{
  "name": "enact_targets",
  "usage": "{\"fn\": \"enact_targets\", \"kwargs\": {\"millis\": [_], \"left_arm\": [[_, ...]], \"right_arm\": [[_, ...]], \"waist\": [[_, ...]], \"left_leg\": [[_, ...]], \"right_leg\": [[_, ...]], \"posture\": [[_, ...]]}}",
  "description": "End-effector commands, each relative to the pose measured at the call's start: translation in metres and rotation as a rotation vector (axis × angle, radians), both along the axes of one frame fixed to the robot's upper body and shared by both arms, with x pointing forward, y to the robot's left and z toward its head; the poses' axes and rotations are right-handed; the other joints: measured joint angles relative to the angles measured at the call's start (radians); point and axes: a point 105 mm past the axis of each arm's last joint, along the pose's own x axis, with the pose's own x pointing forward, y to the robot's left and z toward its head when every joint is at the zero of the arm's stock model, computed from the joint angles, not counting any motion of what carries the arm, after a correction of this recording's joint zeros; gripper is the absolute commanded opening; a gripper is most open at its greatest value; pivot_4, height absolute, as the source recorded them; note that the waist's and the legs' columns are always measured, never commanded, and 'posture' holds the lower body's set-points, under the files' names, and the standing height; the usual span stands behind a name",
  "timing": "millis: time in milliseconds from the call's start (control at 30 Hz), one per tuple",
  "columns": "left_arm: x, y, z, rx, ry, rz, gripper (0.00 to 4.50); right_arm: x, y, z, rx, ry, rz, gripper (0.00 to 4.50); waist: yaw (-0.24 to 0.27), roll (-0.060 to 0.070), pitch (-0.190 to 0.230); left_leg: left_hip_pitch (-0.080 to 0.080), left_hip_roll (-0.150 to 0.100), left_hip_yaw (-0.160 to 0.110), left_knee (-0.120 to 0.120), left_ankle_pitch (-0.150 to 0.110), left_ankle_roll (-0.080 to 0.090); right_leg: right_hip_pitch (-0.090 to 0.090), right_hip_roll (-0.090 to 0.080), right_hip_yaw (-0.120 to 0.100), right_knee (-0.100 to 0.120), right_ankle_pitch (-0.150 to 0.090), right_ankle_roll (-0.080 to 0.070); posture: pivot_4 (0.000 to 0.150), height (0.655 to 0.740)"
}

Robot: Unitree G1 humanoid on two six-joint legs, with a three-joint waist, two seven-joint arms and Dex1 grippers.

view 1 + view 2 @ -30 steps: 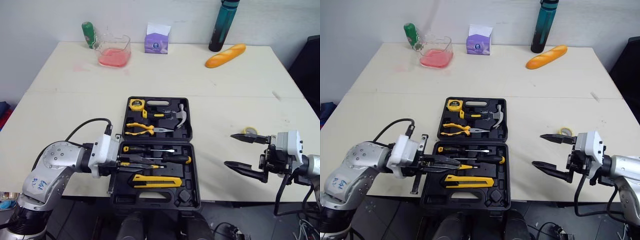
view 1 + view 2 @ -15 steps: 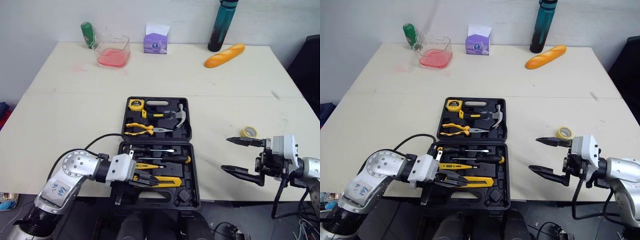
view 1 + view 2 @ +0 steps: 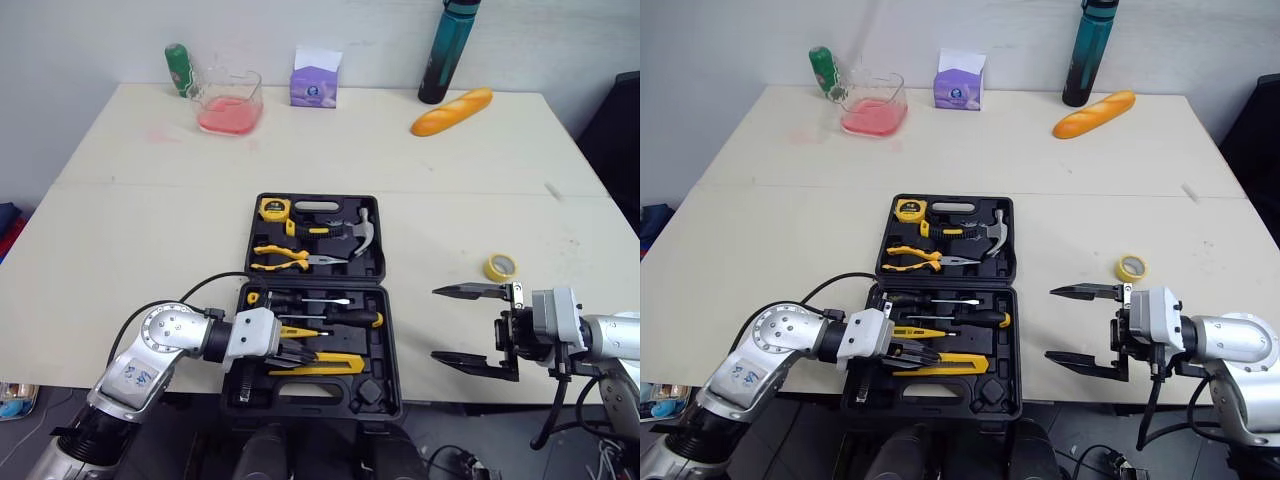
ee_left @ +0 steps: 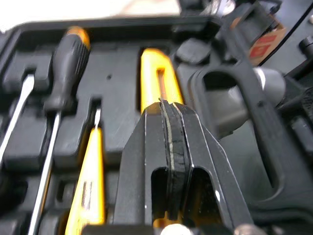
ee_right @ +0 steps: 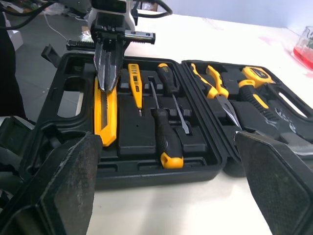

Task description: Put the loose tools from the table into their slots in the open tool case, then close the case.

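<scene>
Left gripper (image 3: 303, 352) has swung over utility knife (image 3: 335, 366).

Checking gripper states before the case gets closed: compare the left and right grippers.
The left gripper is shut; the right gripper is wide open. The left reaches into the case, tips over the knife; the right hangs beside the case, at the table edge. Both have black fingers and hold nothing.

Bare surface (image 3: 440, 240) lies open between the case (image 3: 372, 390) and the tape roll (image 3: 500, 266). The left pincer (image 3: 300, 357), closed, hangs over the knife (image 3: 335, 364) and blocks the case's near half.
</scene>
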Motion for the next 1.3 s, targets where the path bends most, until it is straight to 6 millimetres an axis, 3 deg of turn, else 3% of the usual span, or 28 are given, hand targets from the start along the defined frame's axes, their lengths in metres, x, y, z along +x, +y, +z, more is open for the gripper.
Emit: {"fn": "enact_targets", "kwargs": {"millis": [33, 433, 700, 900, 1000, 1100, 1200, 1300], "left_arm": [[-0.005, -0.002, -0.009, 0.039, 0.011, -0.02, 0.07], [-0.003, 0.002, -0.044, 0.209, 0.096, 0.018, 0.07], [-0.003, 0.0, -0.046, 0.21, 0.103, 0.011, 0.07], [0.006, 0.004, -0.037, 0.17, 0.03, 0.026, 0.07], [0.018, 0.002, -0.009, 0.023, -0.066, 0.069, 0.07], [0.014, 0.01, 0.01, -0.035, -0.107, 0.044, 0.07], [0.018, 0.03, 0.036, -0.122, -0.133, 0.123, 0.9], [0.025, 0.052, 0.054, -0.17, -0.149, 0.243, 2.18]], "right_arm": [[0.003, -0.001, 0.007, -0.012, -0.024, -0.009, 4.5], [0.009, -0.004, 0.003, -0.013, -0.025, -0.065, 4.5], [0.011, -0.007, 0.001, -0.005, -0.028, -0.099, 4.5], [0.011, -0.014, 0.001, -0.023, -0.022, -0.128, 4.5], [0.015, -0.027, 0.006, -0.029, -0.038, -0.192, 4.5], [0.015, -0.037, 0.01, -0.023, -0.043, -0.245, 4.5], [0.018, -0.06, 0.019, -0.034, -0.072, -0.339, 4.5], [0.022, -0.083, 0.027, -0.041, -0.11, -0.434, 4.5]], "waist": [[0.0, 0.0, 0.0], [0.0, 0.004, -0.003], [0.0, 0.005, -0.006], [0.0, 0.005, -0.006], [0.0, 0.005, -0.006], [0.0, 0.005, -0.006], [-0.001, 0.005, -0.005], [-0.002, 0.005, -0.005]], "left_leg": [[0.0, 0.0, 0.0, 0.0, 0.0, 0.0], [0.002, 0.0, 0.0, 0.0, 0.0, 0.001], [0.002, 0.0, 0.0, 0.0, -0.001, 0.001], [0.003, 0.0, 0.0, 0.001, -0.001, 0.001], [0.003, 0.0, 0.0, 0.001, -0.001, 0.001], [0.002, 0.0, -0.001, 0.002, -0.001, 0.001], [0.001, 0.0, -0.001, 0.002, -0.001, 0.001], [0.001, 0.0, -0.001, 0.002, -0.001, 0.001]], "right_leg": [[0.0, 0.0, 0.0, 0.0, 0.0, 0.0], [0.002, -0.001, 0.0, 0.0, 0.0, 0.0], [0.003, -0.001, 0.0, 0.0, 0.0, 0.0], [0.003, -0.001, 0.0, 0.0, 0.0, 0.0], [0.003, -0.002, 0.0, -0.001, 0.0, 0.0], [0.002, -0.002, -0.001, 0.0, 0.0, 0.0], [0.002, -0.002, -0.001, 0.0, 0.0, 0.0], [0.002, -0.003, -0.001, -0.001, 0.0, 0.0]], "posture": [[0.15, 0.74], [0.15, 0.74], [0.15, 0.74], [0.15, 0.74], [0.15, 0.74], [0.15, 0.74], [0.15, 0.74], [0.15, 0.74]]}}
